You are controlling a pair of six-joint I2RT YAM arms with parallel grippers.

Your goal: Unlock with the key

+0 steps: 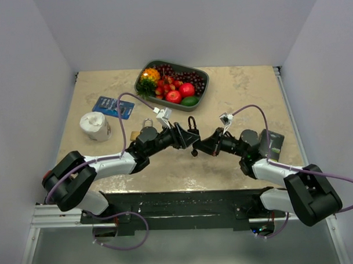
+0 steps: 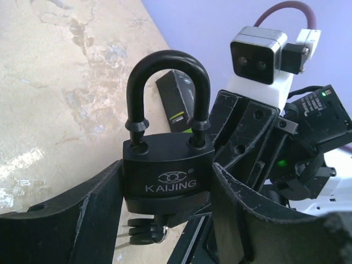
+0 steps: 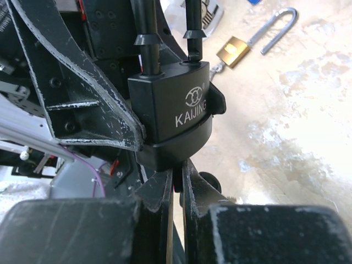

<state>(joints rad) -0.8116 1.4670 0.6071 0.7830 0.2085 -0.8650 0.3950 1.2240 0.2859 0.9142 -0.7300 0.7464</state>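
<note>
Left gripper (image 2: 165,201) clamps black padlock (image 2: 168,162) marked KAIJING, shackle upward.

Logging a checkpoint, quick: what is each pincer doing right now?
Left pincer: closed, holding the black padlock.
Right pincer: closed at the padlock's base; what it pinches is hidden.

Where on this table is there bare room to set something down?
Bare: the far right corner, between tray and right wall; the near-centre strip, between the held black padlock and the table edge. Crowded: the left, with roll, blue pack and brass padlock; a dark box sits near right.
</note>
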